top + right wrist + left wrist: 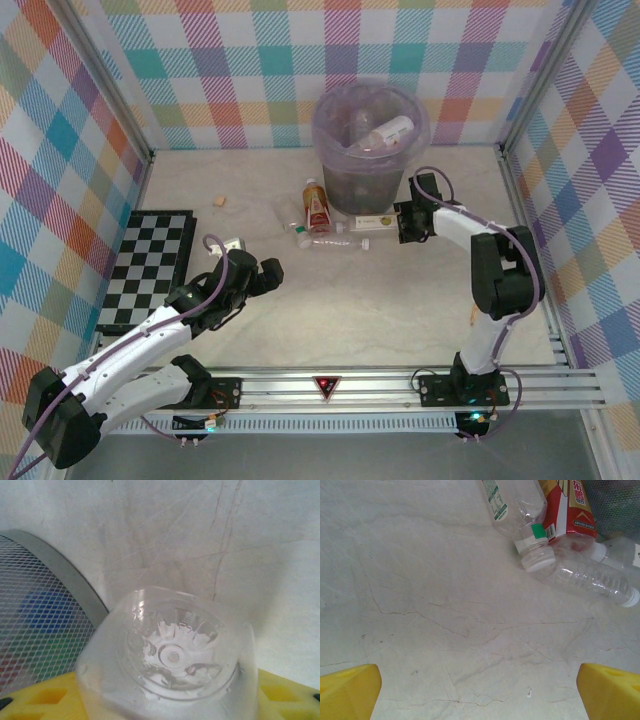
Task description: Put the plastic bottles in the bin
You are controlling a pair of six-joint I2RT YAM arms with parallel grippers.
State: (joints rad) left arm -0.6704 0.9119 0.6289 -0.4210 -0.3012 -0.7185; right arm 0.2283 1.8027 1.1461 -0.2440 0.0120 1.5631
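Right of centre in the overhead frame, your right hand [402, 222] straddles the base end of a clear bottle [372, 222] lying leftward on the counter [400, 320] beside the bin [325, 125], though you cannot tell whether it grips yet; your left hand [262, 272], wide open, sits farther away.

Walls [250, 70] showing pastel plaid, bin [350, 180] looking translucent grey-lilac, chessboard [150, 265] showing black-and-white checks, bottle [317, 207] wearing red label, left fingertips [350, 692] showing yellow
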